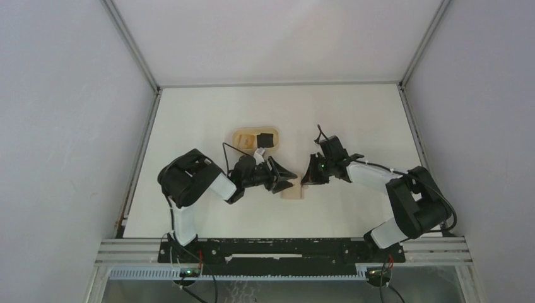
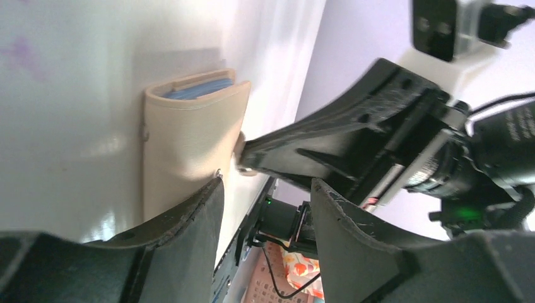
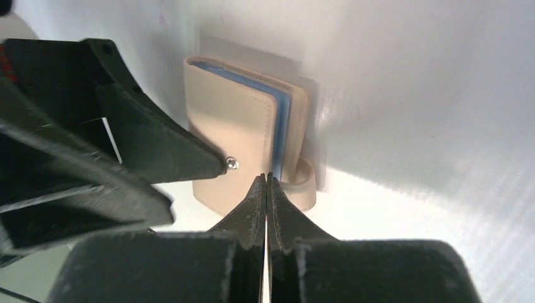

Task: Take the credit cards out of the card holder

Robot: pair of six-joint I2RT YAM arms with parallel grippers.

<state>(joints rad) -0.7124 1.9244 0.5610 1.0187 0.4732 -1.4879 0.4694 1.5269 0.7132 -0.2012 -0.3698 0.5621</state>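
The tan card holder (image 3: 233, 126) lies on the white table, folded, with blue inner layers (image 3: 282, 110) showing along its edge and its closure tab (image 3: 303, 180) curled at the side. It also shows in the left wrist view (image 2: 189, 139) and, small, in the top view (image 1: 292, 190). My left gripper (image 2: 266, 183) is open and empty; one of its fingers (image 3: 170, 148) rests on the holder's cover. My right gripper (image 3: 266, 178) is shut, its tips against the holder's edge by the blue layers and the tab. I cannot tell whether they pinch anything.
An oval light-wood tray (image 1: 240, 131) stands just behind the grippers, with a black card (image 1: 266, 139) and a tan card (image 1: 246, 138) in it. Grey walls close in the table on the left, right and back. The two grippers (image 1: 296, 177) nearly meet.
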